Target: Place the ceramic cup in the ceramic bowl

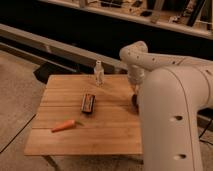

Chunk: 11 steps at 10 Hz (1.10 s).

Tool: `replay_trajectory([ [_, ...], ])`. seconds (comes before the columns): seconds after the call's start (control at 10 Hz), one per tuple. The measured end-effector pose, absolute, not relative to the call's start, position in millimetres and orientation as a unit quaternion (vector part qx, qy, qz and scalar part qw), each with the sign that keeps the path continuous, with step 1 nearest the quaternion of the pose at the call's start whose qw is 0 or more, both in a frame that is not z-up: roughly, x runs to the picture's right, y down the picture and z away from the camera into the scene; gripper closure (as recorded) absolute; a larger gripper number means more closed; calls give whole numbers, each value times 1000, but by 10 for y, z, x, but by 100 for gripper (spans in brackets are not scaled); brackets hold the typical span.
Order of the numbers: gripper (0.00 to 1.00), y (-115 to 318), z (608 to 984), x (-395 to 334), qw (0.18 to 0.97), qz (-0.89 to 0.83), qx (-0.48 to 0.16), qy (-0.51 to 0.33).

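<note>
So in the camera view the big white arm (170, 95) bends down over the right edge of the wooden tabletop (110, 125), and the gripper (134, 89) sits low there, mostly hidden by the arm. Can't tell if it's apart or together. A dark sliver at that right edge looks like the ceramic bowl (134, 100); the ceramic cup isn't visible. A clear bottle (99, 73) stands near the far edge, a flat black box (88, 103) lies mid-table, and a carrot (64, 126) lies toward the near left corner.

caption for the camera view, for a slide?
Robot arm blocks the table's right edge, gripper hidden; clear bottle, black box, carrot visible.
</note>
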<state>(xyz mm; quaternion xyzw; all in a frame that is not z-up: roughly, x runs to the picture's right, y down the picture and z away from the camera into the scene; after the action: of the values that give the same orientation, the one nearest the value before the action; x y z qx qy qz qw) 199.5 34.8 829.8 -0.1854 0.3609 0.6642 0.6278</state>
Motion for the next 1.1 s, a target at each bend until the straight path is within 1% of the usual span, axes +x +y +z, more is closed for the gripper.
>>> replay_trajectory([
  [0.5,99,460,8427,2051,624,661,-193,369],
  [0.6,93,453,8455,2037,626,660,-192,370],
  [0.8,73,442,8489,2018,628,656,-190,373],
  [0.9,65,440,8499,2013,628,655,-188,375],
  [1.0,50,435,8516,2000,628,654,-185,377],
  [1.1,41,430,8522,1995,628,655,-183,378],
])
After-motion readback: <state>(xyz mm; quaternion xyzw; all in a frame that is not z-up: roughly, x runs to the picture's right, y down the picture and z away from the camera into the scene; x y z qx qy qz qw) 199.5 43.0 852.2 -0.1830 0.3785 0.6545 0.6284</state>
